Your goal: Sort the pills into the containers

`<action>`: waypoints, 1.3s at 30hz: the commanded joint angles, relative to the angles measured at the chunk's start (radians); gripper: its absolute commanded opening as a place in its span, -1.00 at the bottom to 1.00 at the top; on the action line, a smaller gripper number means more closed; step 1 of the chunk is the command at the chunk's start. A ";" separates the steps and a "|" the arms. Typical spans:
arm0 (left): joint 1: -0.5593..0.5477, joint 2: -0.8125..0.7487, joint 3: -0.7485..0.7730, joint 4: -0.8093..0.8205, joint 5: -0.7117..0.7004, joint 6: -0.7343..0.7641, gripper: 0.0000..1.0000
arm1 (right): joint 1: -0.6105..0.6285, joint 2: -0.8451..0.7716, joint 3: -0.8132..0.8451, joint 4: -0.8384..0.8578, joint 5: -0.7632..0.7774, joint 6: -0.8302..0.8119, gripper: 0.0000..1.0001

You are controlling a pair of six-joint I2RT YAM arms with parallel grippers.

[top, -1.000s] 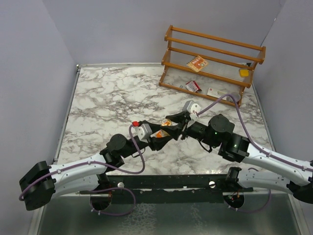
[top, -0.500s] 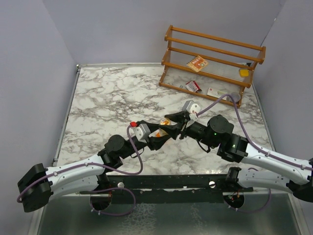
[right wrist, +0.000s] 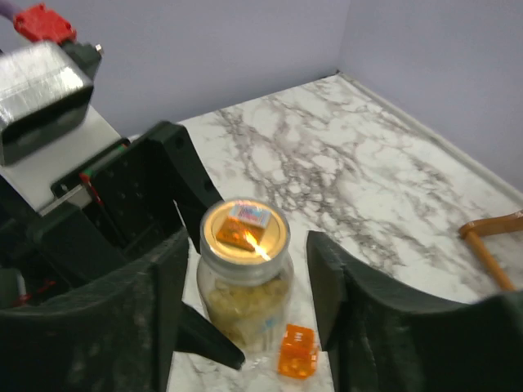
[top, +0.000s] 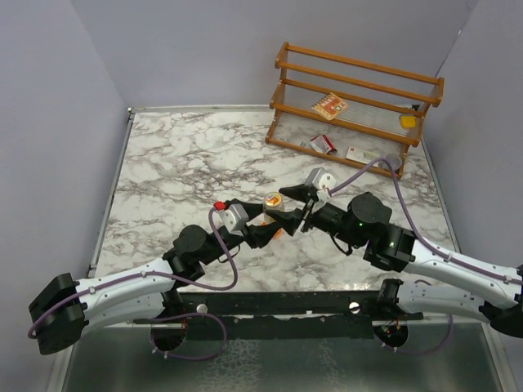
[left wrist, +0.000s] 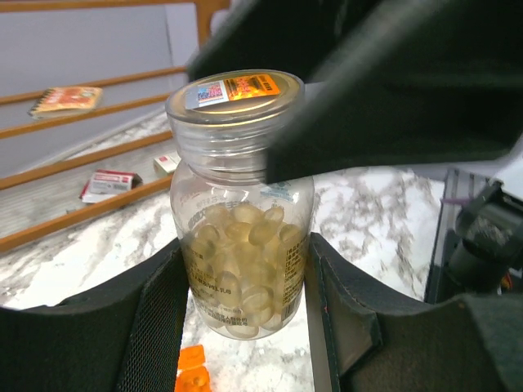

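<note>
A clear jar (left wrist: 241, 245) of tan-yellow capsules, with an orange label on its lid, stands upright between my left gripper's (left wrist: 245, 257) fingers, held well above the marble. In the top view the jar (top: 272, 201) is mid-table, where both grippers meet. A tiny orange box (right wrist: 296, 351) lies on the marble just below and beside the jar (right wrist: 245, 278); it also shows in the left wrist view (left wrist: 192, 377). My right gripper (right wrist: 249, 269) is open, one finger on each side of the jar's lid, with a gap on the right side.
A wooden rack (top: 359, 90) stands at the back right with red-and-white packets (top: 329, 106) on it and under it (top: 323, 144), and a small yellow thing (top: 407, 121). The marble table (top: 180, 163) stretches to the left and back.
The jar has stayed upright in my left gripper, lid still facing up. The orange box now shows on the marble below it. The right arm has barely moved.
</note>
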 commanded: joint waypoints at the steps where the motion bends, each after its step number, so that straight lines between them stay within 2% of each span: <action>1: 0.012 -0.012 -0.008 0.140 -0.060 -0.045 -1.00 | -0.002 -0.034 -0.017 -0.068 0.053 -0.042 0.38; 3: 0.012 -0.009 -0.015 0.140 -0.050 -0.054 -1.00 | -0.001 -0.029 -0.010 -0.062 0.053 -0.045 0.75; 4: 0.012 -0.009 -0.018 0.141 -0.046 -0.058 -1.00 | -0.001 -0.028 -0.010 -0.057 0.053 -0.046 0.79; 14: 0.012 -0.015 -0.034 0.129 -0.027 -0.073 -1.00 | -0.001 -0.051 -0.011 0.007 0.007 -0.050 0.83; 22: 0.012 0.001 -0.022 0.129 0.001 -0.080 -1.00 | 0.000 -0.011 -0.002 0.016 0.010 -0.059 0.91; 24: 0.012 0.000 -0.023 0.129 0.010 -0.079 -1.00 | -0.001 -0.001 -0.005 0.024 0.011 -0.057 0.87; 26: 0.012 -0.002 -0.022 0.129 0.012 -0.079 -1.00 | -0.001 0.008 -0.004 0.032 0.006 -0.056 0.71; 30: 0.012 -0.003 -0.021 0.127 0.020 -0.077 -1.00 | -0.002 0.033 0.013 0.034 -0.014 -0.059 0.02; 31: 0.012 -0.001 -0.022 0.127 0.022 -0.076 -1.00 | -0.001 0.036 0.015 0.033 -0.016 -0.059 -0.10; 33: 0.012 -0.001 -0.021 0.126 0.026 -0.076 -1.00 | -0.001 0.040 0.017 0.037 -0.016 -0.056 -0.11; 35: 0.012 0.000 -0.022 0.126 0.026 -0.076 -1.00 | -0.001 0.037 0.017 0.040 -0.015 -0.052 0.04; 39: 0.012 0.002 -0.021 0.123 0.028 -0.076 -1.00 | 0.000 0.036 0.017 0.042 -0.018 -0.047 0.06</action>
